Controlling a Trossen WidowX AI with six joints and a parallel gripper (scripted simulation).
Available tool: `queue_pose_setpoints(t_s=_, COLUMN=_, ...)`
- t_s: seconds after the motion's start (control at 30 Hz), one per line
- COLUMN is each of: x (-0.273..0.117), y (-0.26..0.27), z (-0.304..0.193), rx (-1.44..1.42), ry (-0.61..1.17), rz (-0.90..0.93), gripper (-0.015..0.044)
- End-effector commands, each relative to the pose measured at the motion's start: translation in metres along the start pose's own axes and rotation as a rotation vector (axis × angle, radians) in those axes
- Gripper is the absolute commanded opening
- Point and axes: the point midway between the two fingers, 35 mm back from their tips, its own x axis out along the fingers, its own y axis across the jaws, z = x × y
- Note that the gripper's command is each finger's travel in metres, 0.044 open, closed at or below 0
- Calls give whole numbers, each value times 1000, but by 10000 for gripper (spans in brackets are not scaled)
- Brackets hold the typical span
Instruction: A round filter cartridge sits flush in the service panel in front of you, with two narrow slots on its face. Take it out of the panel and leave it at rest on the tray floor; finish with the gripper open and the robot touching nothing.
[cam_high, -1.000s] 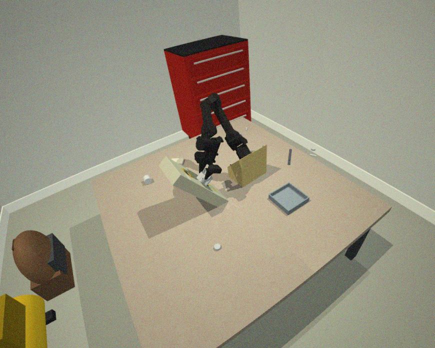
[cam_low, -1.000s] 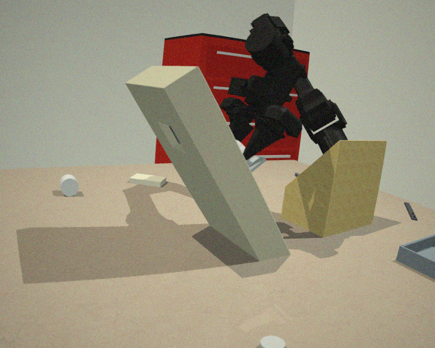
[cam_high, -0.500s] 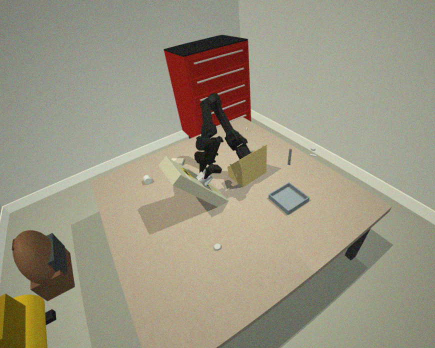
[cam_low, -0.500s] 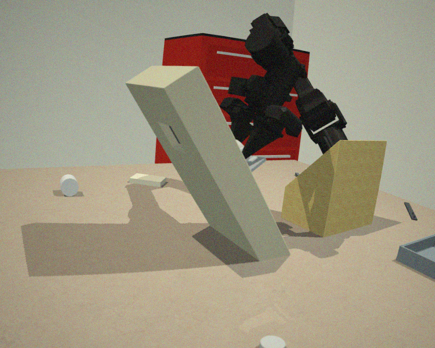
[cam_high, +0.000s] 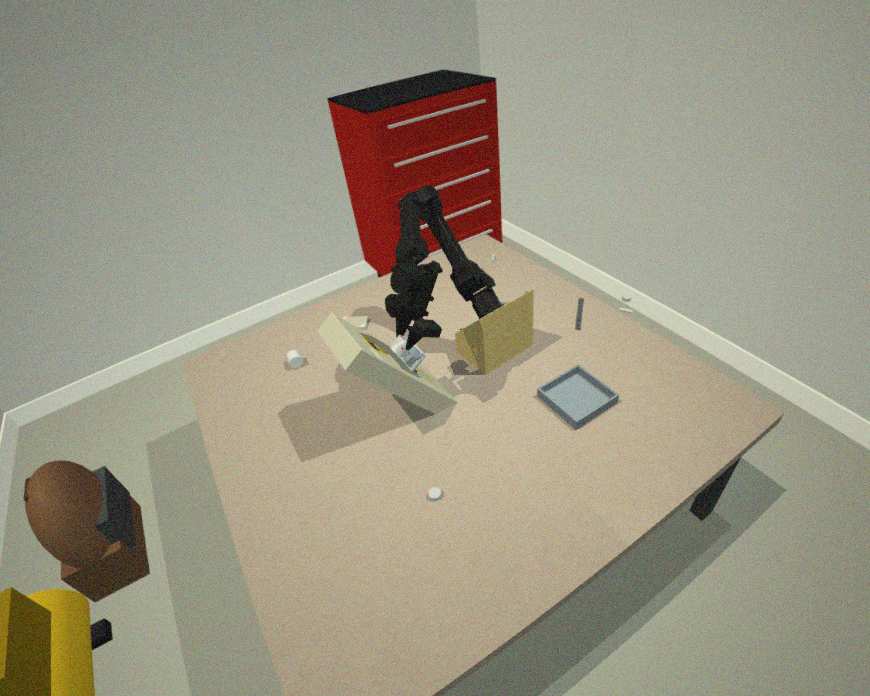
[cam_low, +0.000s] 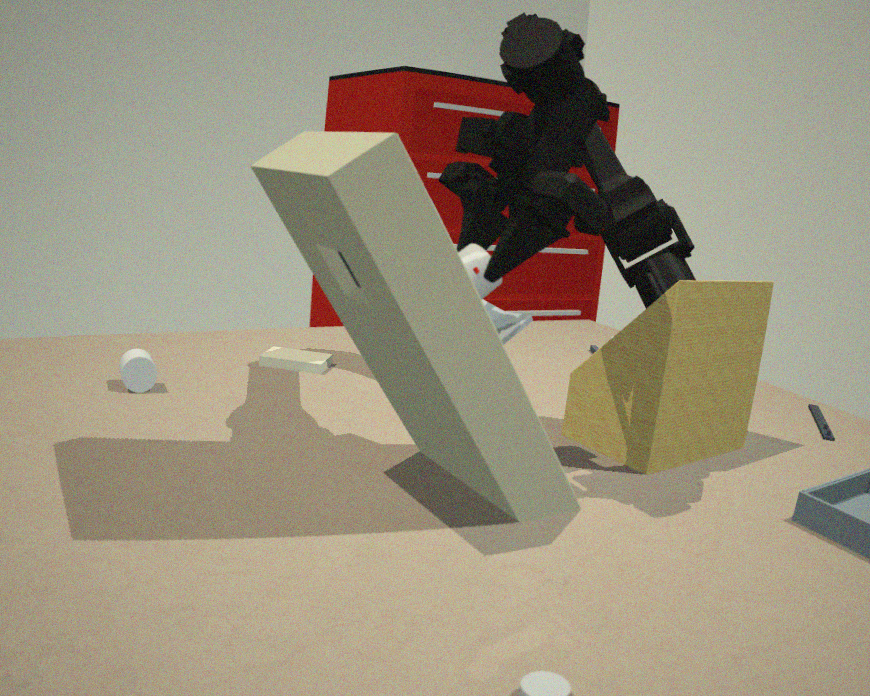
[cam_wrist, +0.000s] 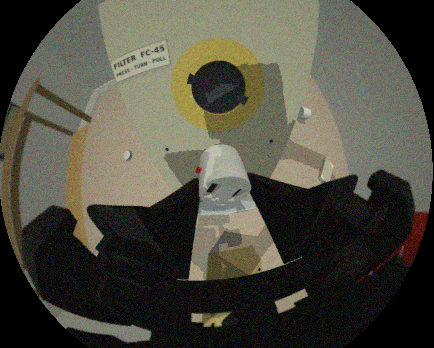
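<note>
Gripper (cam_wrist: 221, 207) clamped on white filter cartridge (cam_wrist: 222, 175), held just out of the empty socket in tilted panel (cam_low: 406, 319); presumably for carrying to the tray.

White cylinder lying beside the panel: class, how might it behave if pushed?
The white cylinder seems to lie on its curved side, so it would probably roll. It looks small and solid, so likely stiff and light.

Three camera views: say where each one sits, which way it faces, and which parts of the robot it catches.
Top: high above the table's near corner, facing the red drawer cabinet; whole black arm shows.
Exterior: low at table level, behind the tilted cream service panel; arm and gripper show.
Wrist: on the gripper, facing the panel's front; dark fingers show.
All share the white cylindrical filter cartridge held by the gripper.
</note>
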Motion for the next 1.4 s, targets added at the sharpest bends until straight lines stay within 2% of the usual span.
queue_pose_setpoints(t_s=0.0, x=-17, y=2, z=5, rx=8, ry=-8, rz=6, gripper=0)
queue_pose_setpoints(t_s=0.4, x=-73, y=-2, z=5, rx=6, ry=-11, rz=-5, gripper=0)
queue_pose_setpoints(t_s=1.17, x=-61, y=87, z=4, rx=11, ry=-14, rz=-2, gripper=0)
queue_pose_setpoints(t_s=1.23, x=-62, y=81, z=1, rx=-26, ry=-4, rz=6, gripper=0)
queue_pose_setpoints(t_s=1.37, x=-71, y=111, z=-12, rx=-180, ry=18, rz=98, gripper=0)
